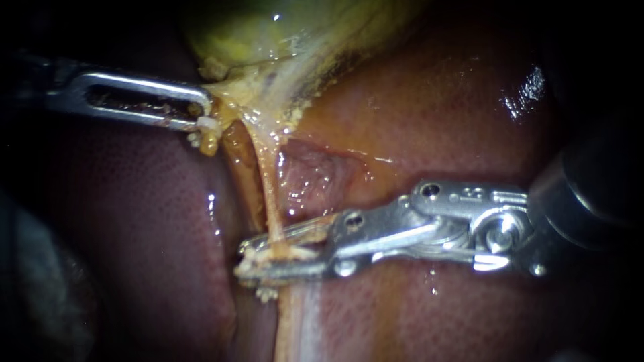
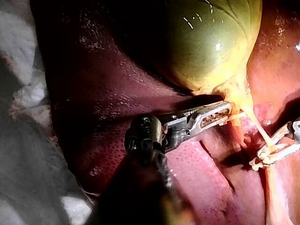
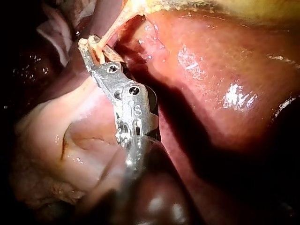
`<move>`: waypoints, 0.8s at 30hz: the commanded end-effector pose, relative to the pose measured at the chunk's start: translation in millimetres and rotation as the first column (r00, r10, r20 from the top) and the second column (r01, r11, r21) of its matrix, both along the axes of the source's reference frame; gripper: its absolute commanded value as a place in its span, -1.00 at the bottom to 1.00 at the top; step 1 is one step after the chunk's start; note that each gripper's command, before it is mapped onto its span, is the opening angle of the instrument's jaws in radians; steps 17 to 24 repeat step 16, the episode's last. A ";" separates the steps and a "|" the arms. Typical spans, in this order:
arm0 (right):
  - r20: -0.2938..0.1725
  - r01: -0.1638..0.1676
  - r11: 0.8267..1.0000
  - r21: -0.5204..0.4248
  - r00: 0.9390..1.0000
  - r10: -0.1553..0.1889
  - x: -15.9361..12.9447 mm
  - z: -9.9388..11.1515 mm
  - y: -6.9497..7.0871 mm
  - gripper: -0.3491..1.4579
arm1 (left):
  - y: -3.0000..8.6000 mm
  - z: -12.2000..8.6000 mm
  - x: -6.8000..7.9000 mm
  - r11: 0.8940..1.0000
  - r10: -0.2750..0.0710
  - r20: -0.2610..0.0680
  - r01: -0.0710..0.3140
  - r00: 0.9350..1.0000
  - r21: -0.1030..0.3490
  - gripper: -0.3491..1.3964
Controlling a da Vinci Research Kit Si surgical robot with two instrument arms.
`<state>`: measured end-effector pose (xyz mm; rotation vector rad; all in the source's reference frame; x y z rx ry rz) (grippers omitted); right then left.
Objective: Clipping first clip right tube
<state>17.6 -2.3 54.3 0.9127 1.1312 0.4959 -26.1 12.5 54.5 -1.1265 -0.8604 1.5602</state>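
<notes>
The yellow-green gallbladder [image 1: 268, 27] lies on the dark red liver [image 1: 436, 100]. My left instrument [image 1: 201, 115] has its slotted jaws shut on pale tissue at the gallbladder's neck; it also shows in its own wrist view [image 2: 226, 112]. Two strands run down from the neck: a darker left tube [image 1: 236, 164] and a thin pale right tube [image 1: 268, 191]. My right instrument [image 1: 268, 258] has its jaws parted around the right tube low down, with a pale clip between them. The same shows in both wrist views [image 3: 91, 47] [image 2: 263, 157].
A raw pink patch of liver bed [image 1: 315, 177] lies just right of the tubes. White cloth [image 2: 23, 93] borders the liver beside my left instrument's shaft. A pale fatty fold of tissue [image 3: 56, 140] lies under and beside my right instrument's shaft.
</notes>
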 end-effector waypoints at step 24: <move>0.033 0.003 0.998 0.063 0.999 -0.006 -0.5 0.4 -0.7 -1.00 | -0.1 0.6 -0.2 1.000 -0.001 -0.002 0.001 1.000 -0.003 -1.00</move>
